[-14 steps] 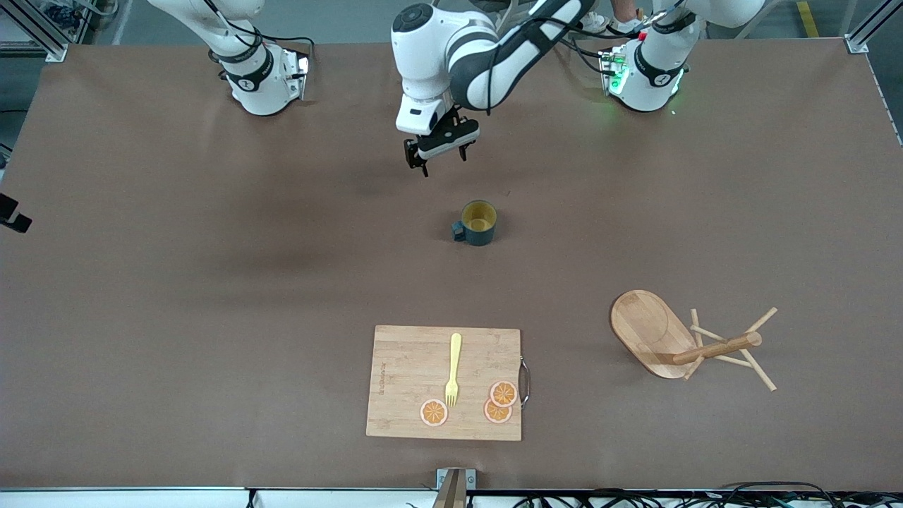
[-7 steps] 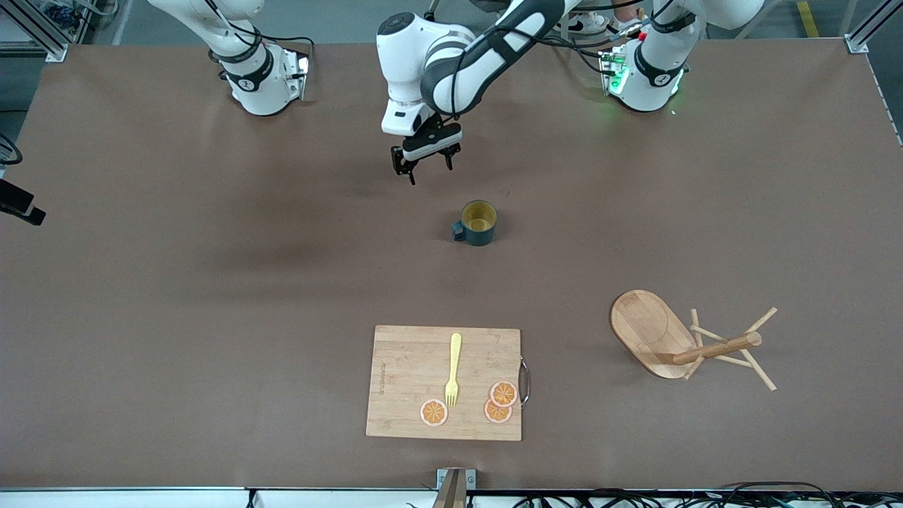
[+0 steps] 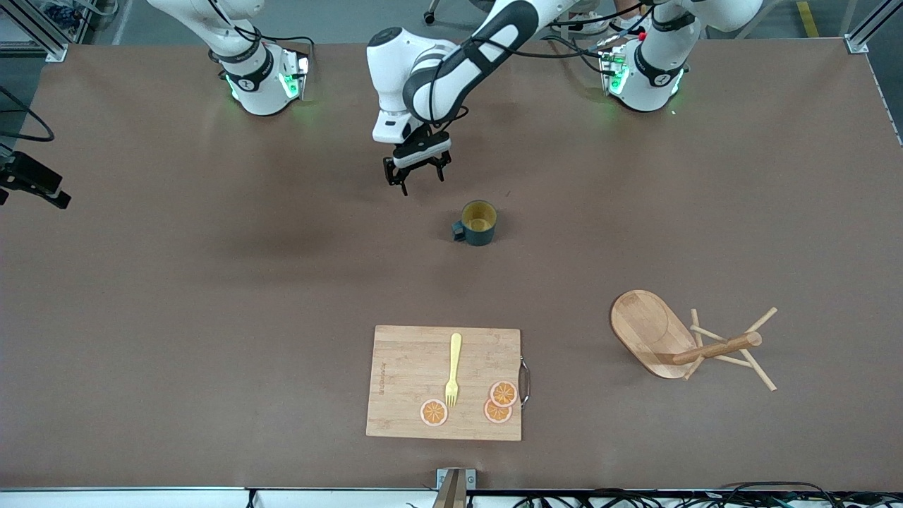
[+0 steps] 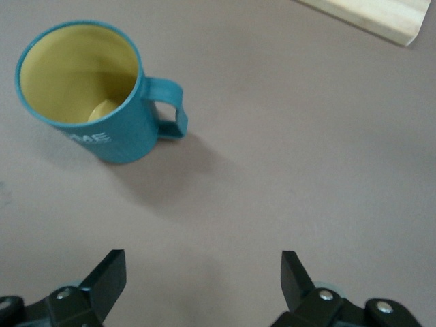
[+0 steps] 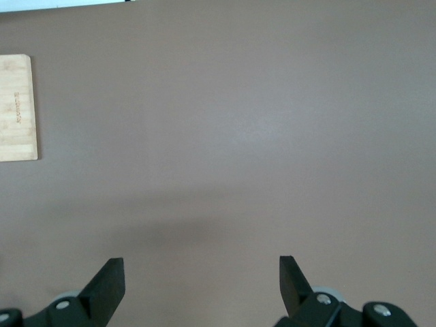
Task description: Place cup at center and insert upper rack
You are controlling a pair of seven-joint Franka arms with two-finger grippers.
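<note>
Left end effector (image 3: 415, 172) hung over bare surface (image 3: 211, 296) in the upper middle of the front frame, its fingers (image 4: 109, 279) apart and clamped on nothing; the arm that carried it reached in from the base at the upper right of that frame. Right end effector (image 5: 201, 286) showed in the right wrist view and at the far left edge of the front frame, fingers (image 5: 107, 285) likewise apart and empty, over bare brown surface with a corner of the cutting board (image 3: 444, 382) at the frame's edge. Cup (image 3: 478, 222) stood upright on the surface near the centre of the front frame, lower in the frame than the left end effector and apart from it, handle toward the right arm's end, yellow interior visible. In the left wrist view the same cup (image 4: 88, 95) sat clear of the fingertips. Upper rack (image 3: 677, 342) stood upright in the lower right of the front frame, oval base flat on the surface, pole and pegs above it, well apart from the cup. Cutting board lay at lower centre, carrying a yellow fork (image 3: 453, 370) and three orange slices (image 3: 434, 412).
</note>
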